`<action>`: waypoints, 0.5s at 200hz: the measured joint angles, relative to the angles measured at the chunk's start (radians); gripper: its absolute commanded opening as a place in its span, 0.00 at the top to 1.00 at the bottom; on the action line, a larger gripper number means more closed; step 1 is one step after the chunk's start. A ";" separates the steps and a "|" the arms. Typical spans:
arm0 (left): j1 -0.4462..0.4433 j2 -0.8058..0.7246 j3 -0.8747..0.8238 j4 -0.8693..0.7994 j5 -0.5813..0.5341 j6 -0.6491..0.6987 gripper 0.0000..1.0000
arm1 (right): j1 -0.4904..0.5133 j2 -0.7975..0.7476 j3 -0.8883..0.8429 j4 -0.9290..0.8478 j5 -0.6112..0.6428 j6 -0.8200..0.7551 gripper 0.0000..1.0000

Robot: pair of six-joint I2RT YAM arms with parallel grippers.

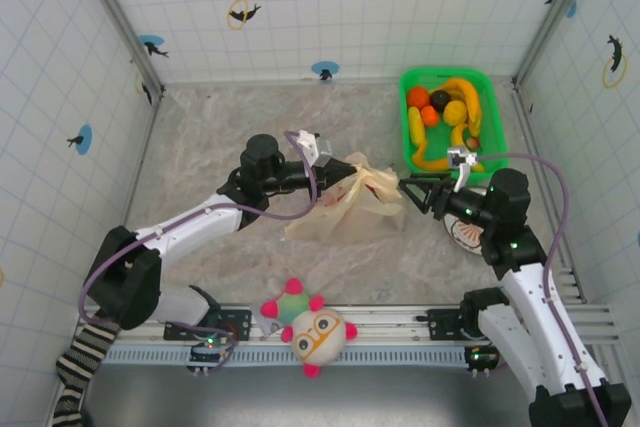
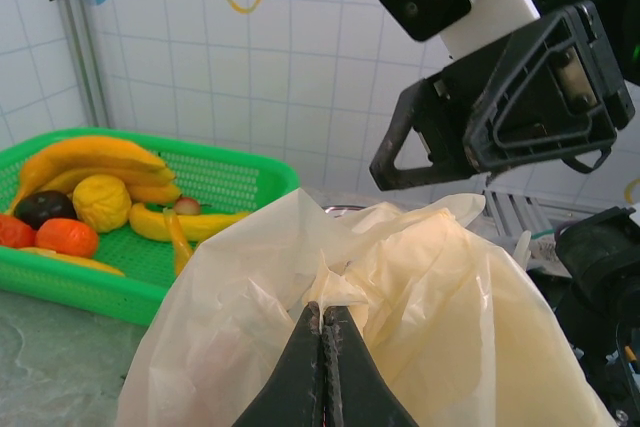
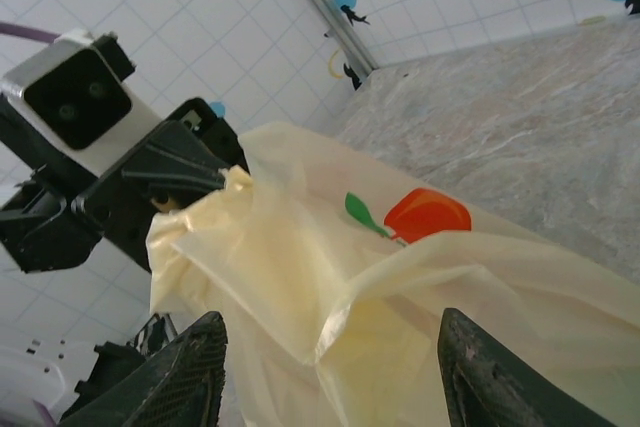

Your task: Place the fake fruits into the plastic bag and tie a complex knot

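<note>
One plush toy (image 1: 318,332) sits at the middle of the desk's (image 1: 215,132) near edge, clear of the work.

Beyond it, at mid-desk and a little toward the right edge, lies the single plastic bag (image 1: 345,209), crumpled, its top lifted off the surface. The left end effector (image 2: 322,315) is pinched tight on a fold of the bag's film. The right end effector (image 3: 330,319) stands wide at the bag's right side, with film between its fingers (image 3: 190,372) but not clamped.

The step in hand looks like opening the bag's mouth. To do it well, I would have the right end effector close on one layer only of the rim opposite the left's pinch, then draw the two apart with the left held high, so the opening faces up. Catching both layers would seal the mouth instead.

In the far right corner stands one green basket (image 2: 250,162) holding the fake fruits (image 1: 440,112). I count three bananas (image 2: 90,152), one lumpy yellow fruit (image 2: 102,202), one dark maroon fruit (image 2: 42,209), two orange-red ones, and a few more curved yellow pieces that overlap too much to count. I see no fruit in the bag and no knot.
</note>
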 measured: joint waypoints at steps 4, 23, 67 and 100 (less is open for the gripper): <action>-0.001 0.000 0.000 0.000 -0.001 -0.004 1.00 | 0.000 -0.007 -0.013 0.009 -0.004 0.000 0.47; -0.005 0.000 0.000 0.000 -0.007 -0.018 1.00 | -0.001 -0.043 -0.072 0.042 -0.009 0.000 0.50; -0.026 0.000 0.000 0.000 -0.021 -0.027 1.00 | 0.026 -0.079 -0.106 0.056 0.024 -0.016 0.57; -0.027 0.000 0.000 0.000 -0.029 -0.033 1.00 | 0.084 -0.076 -0.107 0.056 0.085 -0.047 0.59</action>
